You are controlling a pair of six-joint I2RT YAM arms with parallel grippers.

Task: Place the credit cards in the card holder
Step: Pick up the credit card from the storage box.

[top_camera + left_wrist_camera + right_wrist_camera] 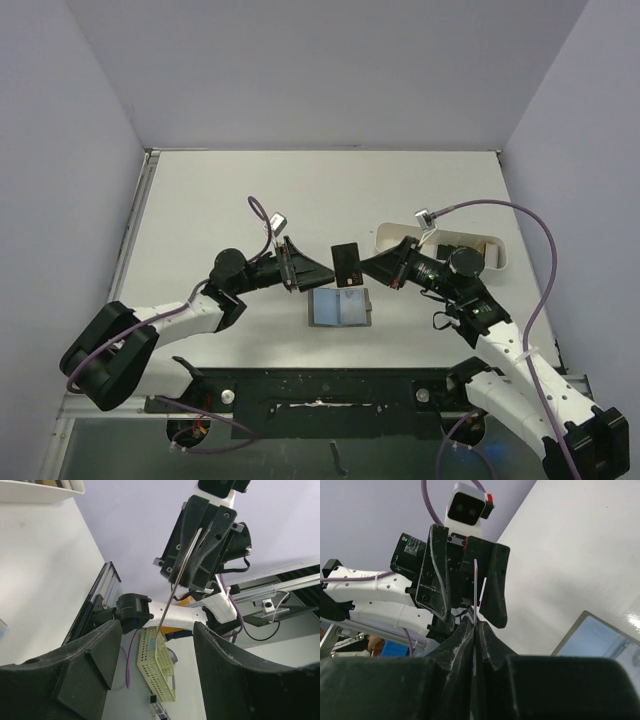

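Note:
The card holder [340,308] lies open on the table between the arms, its light blue lining up; a corner of it [600,640] shows in the right wrist view. My right gripper [372,265] [476,627] is shut on a dark credit card [347,263] [476,595], held flat above the holder's far side. My left gripper [322,271] [157,630] faces it with its jaws open. The card [177,585] shows edge-on as a thin line, its free end reaching the gap between the left fingers without being gripped.
A white oblong tray [495,255] [40,495] stands behind the right gripper at the back right. A pale yellow perforated basket [165,675] shows beyond the table's near edge in the left wrist view. Purple cables loop over both arms.

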